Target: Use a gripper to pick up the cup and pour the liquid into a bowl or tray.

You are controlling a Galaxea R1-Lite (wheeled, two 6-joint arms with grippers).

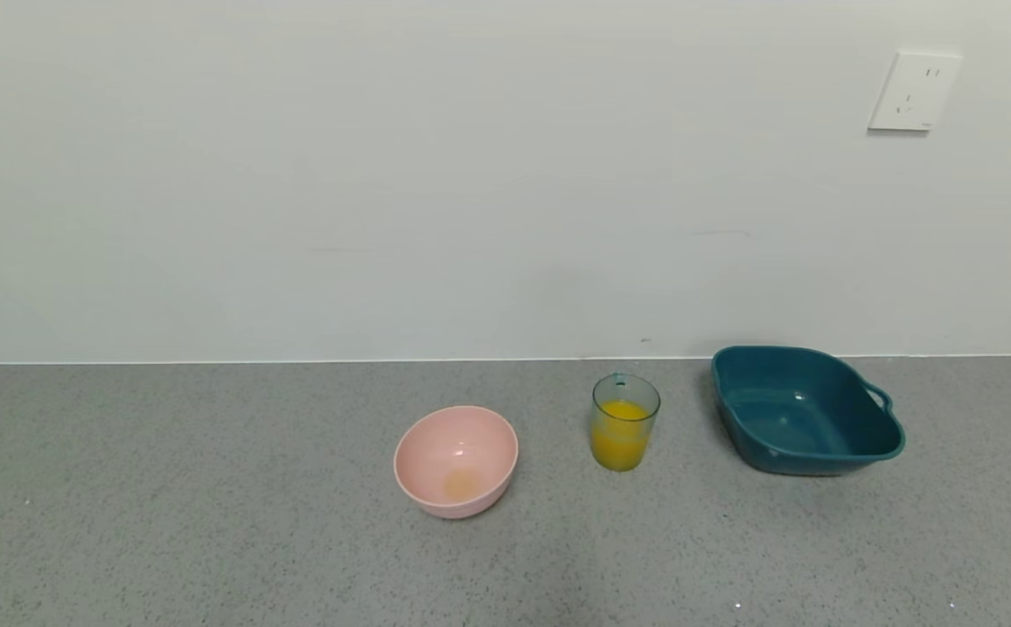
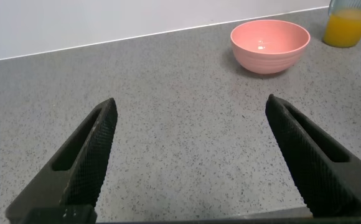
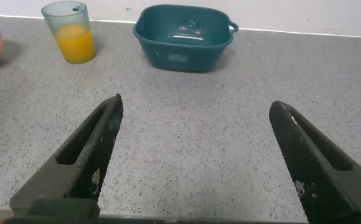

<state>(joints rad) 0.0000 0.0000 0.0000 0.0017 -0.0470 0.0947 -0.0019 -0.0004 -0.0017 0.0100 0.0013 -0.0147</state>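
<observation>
The head view looks forward and down at the counter and wall. Each wrist view looks low across it, sharing the cup.

A grey speckled countertop runs up to a pale wall, and three things stand directly on it in a loose row near the back edge. The pink bowl sits furthest to the robot's left and a little nearer the front, the cup stands upright between the other two, apart from both, partly filled with orange liquid, and a dark teal handled tray rests on the right, close to the wall. None of the three touches another.
</observation>
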